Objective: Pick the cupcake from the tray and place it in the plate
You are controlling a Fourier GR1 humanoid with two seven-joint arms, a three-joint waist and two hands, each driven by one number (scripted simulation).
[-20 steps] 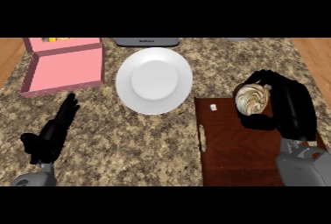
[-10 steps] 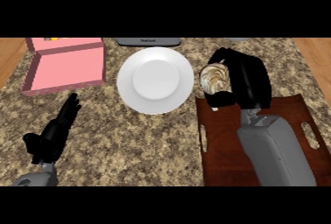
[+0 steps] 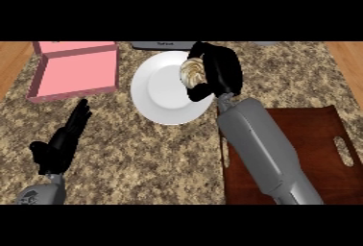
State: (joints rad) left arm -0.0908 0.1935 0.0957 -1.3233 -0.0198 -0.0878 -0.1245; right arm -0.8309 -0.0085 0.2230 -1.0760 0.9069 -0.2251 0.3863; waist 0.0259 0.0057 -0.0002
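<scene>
my right hand (image 3: 216,72) is curled round the cupcake (image 3: 191,72), fingers wrapped over its far side and thumb under, so only the swirled pale top peeks out on the left of the palm. i've got it over the right part of the white plate (image 3: 159,91), near the rim rather than the middle; can't tell if its base is touching the plate or just above it, the hand hides that. i'm gripping from the side because that leaves the bottom free to sit flat once it goes down. my forearm runs back across the brown tray (image 3: 312,144), which sits well to the right of the plate with its handle slot showing on the right edge; no cupcake shows on it now. judgement: pick is done, placing is the step in hand, most of the task is behind. next it wants a small shift left toward the plate centre, lower, then uncurl. risk is letting go this close to the rim, the cupcake could tip or roll off onto the counter (image 3: 142,153). my left hand (image 3: 64,137) rests open at lower left, fingers straight, holding nothing. a pink box (image 3: 74,72) lies open at upper left, well apart from the plate and out of the way.
</scene>
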